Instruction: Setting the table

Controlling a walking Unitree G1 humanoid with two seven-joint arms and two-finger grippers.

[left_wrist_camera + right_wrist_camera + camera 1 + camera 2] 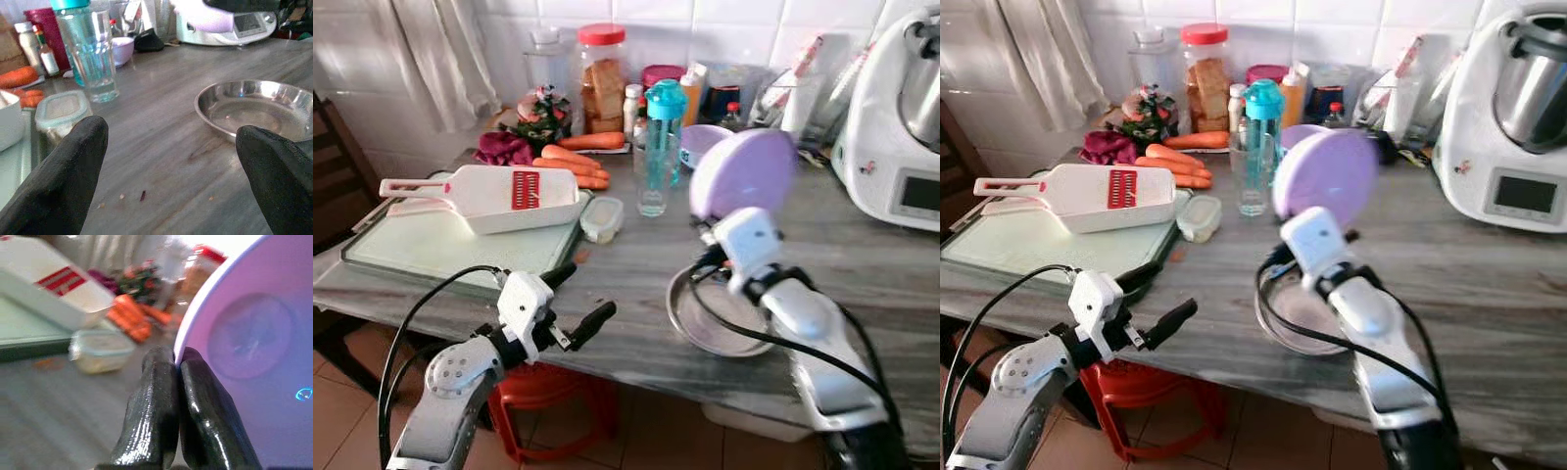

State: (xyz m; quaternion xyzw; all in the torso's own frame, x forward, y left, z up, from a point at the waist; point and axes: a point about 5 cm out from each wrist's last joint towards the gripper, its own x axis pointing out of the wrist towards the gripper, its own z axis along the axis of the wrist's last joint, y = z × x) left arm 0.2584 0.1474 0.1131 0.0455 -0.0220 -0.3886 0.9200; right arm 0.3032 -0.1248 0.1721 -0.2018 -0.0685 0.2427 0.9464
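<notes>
- Bowl: lilac, held on edge above the counter, its rim pinched between the closed fingers of the right gripper.
- Steel dish sits on the counter directly beneath that gripper.
- Left gripper: fingers spread wide, holding nothing, at the counter's front edge, well left of the bowl.

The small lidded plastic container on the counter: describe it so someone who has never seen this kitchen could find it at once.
Start at the grey counter and find the green cutting board at its left end. Just off the board's right edge, in front of the clear drinking glass, lies the small plastic container. It is low, squarish and translucent with a pale lid, unlike the tall bottles and jars behind it.
</notes>
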